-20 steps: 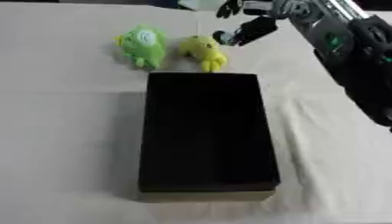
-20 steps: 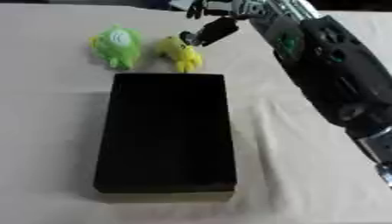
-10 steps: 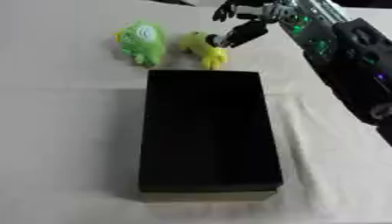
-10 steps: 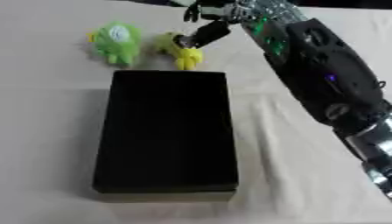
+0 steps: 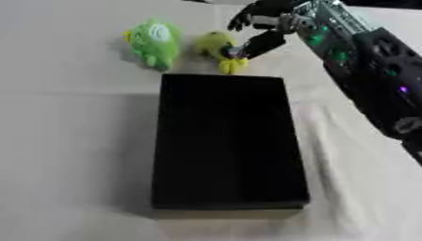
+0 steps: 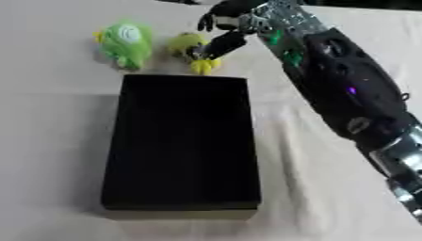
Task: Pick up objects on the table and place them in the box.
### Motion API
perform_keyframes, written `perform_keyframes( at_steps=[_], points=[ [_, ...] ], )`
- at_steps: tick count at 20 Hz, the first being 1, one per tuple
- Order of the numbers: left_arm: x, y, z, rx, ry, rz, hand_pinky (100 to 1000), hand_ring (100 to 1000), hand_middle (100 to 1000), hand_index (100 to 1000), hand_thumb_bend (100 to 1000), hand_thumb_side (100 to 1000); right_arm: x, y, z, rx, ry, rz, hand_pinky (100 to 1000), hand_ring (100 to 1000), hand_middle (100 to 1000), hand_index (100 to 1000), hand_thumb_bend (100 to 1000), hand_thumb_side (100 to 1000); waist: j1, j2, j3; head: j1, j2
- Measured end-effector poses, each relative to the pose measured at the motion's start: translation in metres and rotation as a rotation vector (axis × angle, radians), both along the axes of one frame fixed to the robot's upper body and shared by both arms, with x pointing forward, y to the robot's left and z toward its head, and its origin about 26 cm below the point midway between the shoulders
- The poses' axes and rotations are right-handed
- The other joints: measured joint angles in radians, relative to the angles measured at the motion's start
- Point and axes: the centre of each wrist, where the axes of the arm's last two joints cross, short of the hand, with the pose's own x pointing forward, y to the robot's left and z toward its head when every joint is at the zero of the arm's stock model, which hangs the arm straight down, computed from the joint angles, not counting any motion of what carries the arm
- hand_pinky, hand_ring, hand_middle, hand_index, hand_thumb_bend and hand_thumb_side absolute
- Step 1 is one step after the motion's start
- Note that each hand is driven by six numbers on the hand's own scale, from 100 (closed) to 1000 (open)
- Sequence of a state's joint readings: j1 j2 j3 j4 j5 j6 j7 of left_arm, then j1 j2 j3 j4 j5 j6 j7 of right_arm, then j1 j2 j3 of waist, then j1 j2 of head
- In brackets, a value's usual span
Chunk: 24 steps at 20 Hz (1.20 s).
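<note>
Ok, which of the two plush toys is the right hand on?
The yellow plush toy, just beyond the box; the right hand touches it. The green plush toy lies apart.

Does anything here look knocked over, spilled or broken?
Nothing looks spilled or broken. The green plush toy and the smaller yellow plush toy lie on their sides on the pale cloth-covered table, just beyond the black rectangular box. The right hand is at the yellow toy.
</note>
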State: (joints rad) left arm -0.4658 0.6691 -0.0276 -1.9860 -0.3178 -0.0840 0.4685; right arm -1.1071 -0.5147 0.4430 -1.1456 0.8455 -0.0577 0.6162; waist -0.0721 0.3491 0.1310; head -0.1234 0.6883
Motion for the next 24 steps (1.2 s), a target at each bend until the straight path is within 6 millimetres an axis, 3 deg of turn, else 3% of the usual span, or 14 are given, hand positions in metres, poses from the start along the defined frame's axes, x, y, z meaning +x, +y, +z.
perform_keyframes(
  at_steps=[15,21,24],
  points=[
    [0.0,-0.003,0.006,0.003,-0.019,-0.01,721,804,751,816,225,969,0.002,-0.01,0.006,0.021,-0.084,-0.055,895,888,827,942,318,979,-0.019,0.049,0.045,-0.034,-0.04],
    [0.001,-0.004,0.008,0.009,-0.029,-0.013,721,803,750,815,219,974,0.004,-0.014,0.008,0.049,-0.095,-0.083,891,884,820,940,306,970,-0.031,0.072,0.069,-0.051,-0.058],
    [0.001,-0.005,0.009,0.01,-0.034,-0.013,720,802,749,814,217,976,0.005,-0.016,0.008,0.055,-0.099,-0.094,877,858,803,929,277,918,-0.038,0.082,0.076,-0.056,-0.066]
  ],
)
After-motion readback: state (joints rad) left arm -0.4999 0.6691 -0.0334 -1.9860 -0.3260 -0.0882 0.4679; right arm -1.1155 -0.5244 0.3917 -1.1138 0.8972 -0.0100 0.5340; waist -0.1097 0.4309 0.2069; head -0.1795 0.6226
